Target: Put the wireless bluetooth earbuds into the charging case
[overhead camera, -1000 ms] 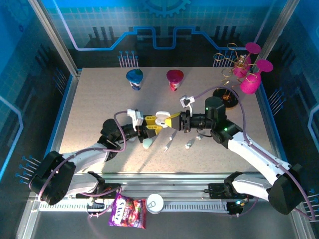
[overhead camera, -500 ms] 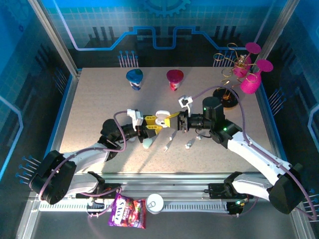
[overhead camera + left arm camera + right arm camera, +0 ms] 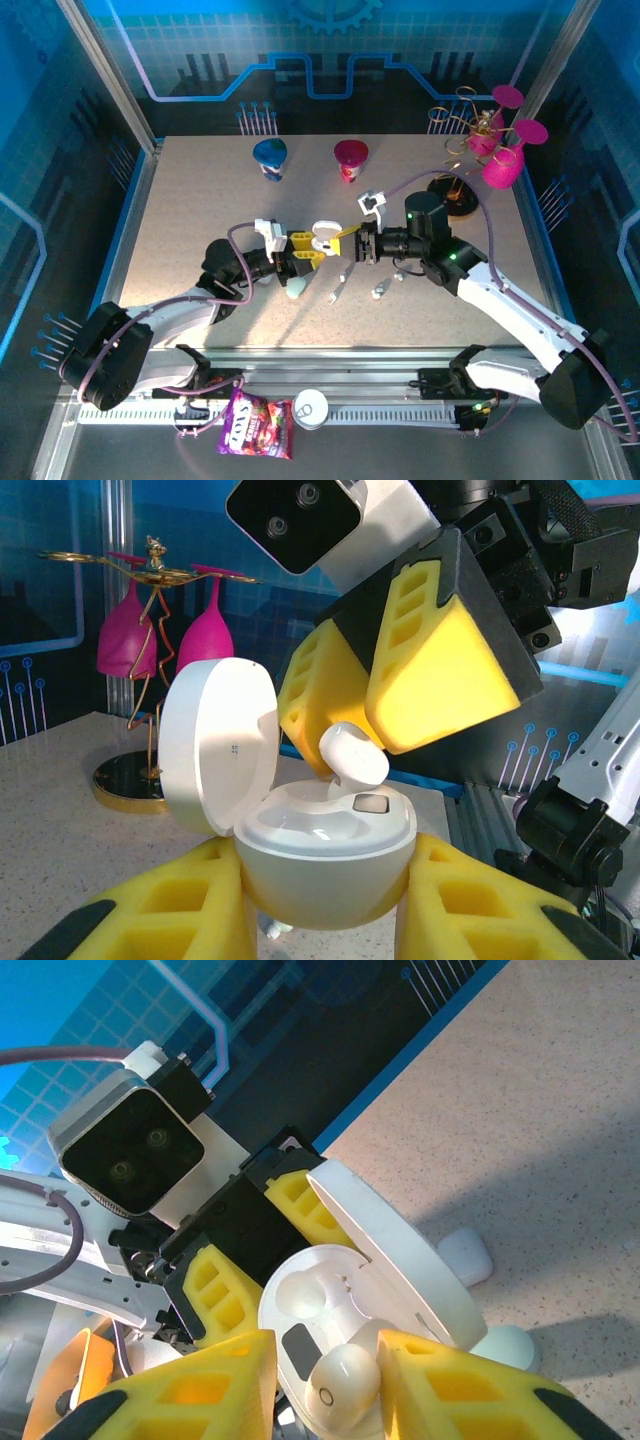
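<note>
The left gripper (image 3: 303, 252) is clamped on the rounded lower shell of a white, pebble-shaped plastic charging case (image 3: 325, 855), one yellow foam pad on each flank, and holds it well above the speckled beige tabletop (image 3: 190, 220). The case's round lid (image 3: 215, 745) stands hinged up on the side away from the right arm.

The right gripper (image 3: 345, 238) reaches in from the opposite side with its jaws only slightly apart. Between them is a small white glossy earbud (image 3: 352, 756), stem down in a well of the case and rounded head sticking up. In the right wrist view a thin gap shows between the earbud and one pad, while the other pad looks to be touching it.

The earbud's stem is hidden inside the well, and the left gripper's pads hide the case's underside. The second well looks empty, though glare makes it hard to judge.

Several loose earbuds (image 3: 337, 290) (image 3: 380, 290) lie on the tabletop near the grippers, beside a pale mint pebble case (image 3: 297, 290). Well apart, at the far edge, are a blue cup (image 3: 270, 158), a magenta cup (image 3: 350, 160) and magenta wine glasses on a gold wire rack (image 3: 490, 135).
</note>
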`<act>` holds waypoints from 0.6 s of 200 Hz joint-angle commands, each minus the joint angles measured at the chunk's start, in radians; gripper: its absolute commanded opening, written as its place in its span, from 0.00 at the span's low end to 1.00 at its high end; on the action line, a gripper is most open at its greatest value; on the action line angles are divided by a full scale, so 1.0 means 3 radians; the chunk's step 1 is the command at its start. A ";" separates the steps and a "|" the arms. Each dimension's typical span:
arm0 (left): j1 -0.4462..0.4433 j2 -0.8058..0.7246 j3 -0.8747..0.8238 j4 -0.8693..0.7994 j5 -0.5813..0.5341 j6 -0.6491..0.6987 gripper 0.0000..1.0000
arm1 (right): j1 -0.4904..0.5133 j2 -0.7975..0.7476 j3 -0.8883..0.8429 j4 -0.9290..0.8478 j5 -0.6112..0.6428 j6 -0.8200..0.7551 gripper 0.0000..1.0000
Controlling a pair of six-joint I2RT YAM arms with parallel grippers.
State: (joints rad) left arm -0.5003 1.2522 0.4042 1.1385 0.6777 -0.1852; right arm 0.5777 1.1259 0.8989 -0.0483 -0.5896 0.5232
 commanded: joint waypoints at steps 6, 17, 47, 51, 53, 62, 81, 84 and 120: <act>-0.0001 -0.0017 0.0039 0.0232 0.0098 0.0007 0.25 | 0.0027 -0.0015 0.0120 -0.0201 0.0140 0.0016 0.35; 0.0000 -0.0014 0.0034 0.0240 0.0098 0.0003 0.25 | 0.0027 -0.0025 0.0123 -0.0221 0.0156 0.0022 0.37; -0.0003 0.0003 0.0036 0.0275 0.0093 -0.0006 0.25 | 0.0027 -0.0049 0.0142 -0.0276 0.0186 0.0021 0.42; -0.0001 0.0004 0.0035 0.0272 0.0092 -0.0004 0.25 | 0.0027 -0.0046 0.0143 -0.0283 0.0191 0.0023 0.44; 0.0000 0.0004 0.0036 0.0274 0.0093 -0.0002 0.25 | 0.0025 -0.0049 0.0140 -0.0284 0.0193 0.0023 0.44; -0.0001 0.0007 0.0032 0.0274 0.0088 0.0006 0.25 | 0.0028 -0.0064 0.0140 -0.0293 0.0213 0.0019 0.47; 0.0000 0.0013 0.0032 0.0275 0.0084 0.0006 0.25 | 0.0022 -0.0086 0.0138 -0.0307 0.0225 0.0019 0.52; -0.0001 0.0014 0.0029 0.0275 0.0084 0.0007 0.25 | 0.0022 -0.0087 0.0139 -0.0309 0.0227 0.0016 0.53; 0.0001 0.0038 0.0001 0.0321 0.0055 0.0045 0.25 | 0.0010 -0.0231 0.0063 -0.0239 0.0171 -0.0082 0.65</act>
State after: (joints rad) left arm -0.5003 1.2533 0.4042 1.1675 0.6785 -0.1848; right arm 0.5777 1.1080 0.9165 -0.1230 -0.5404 0.5259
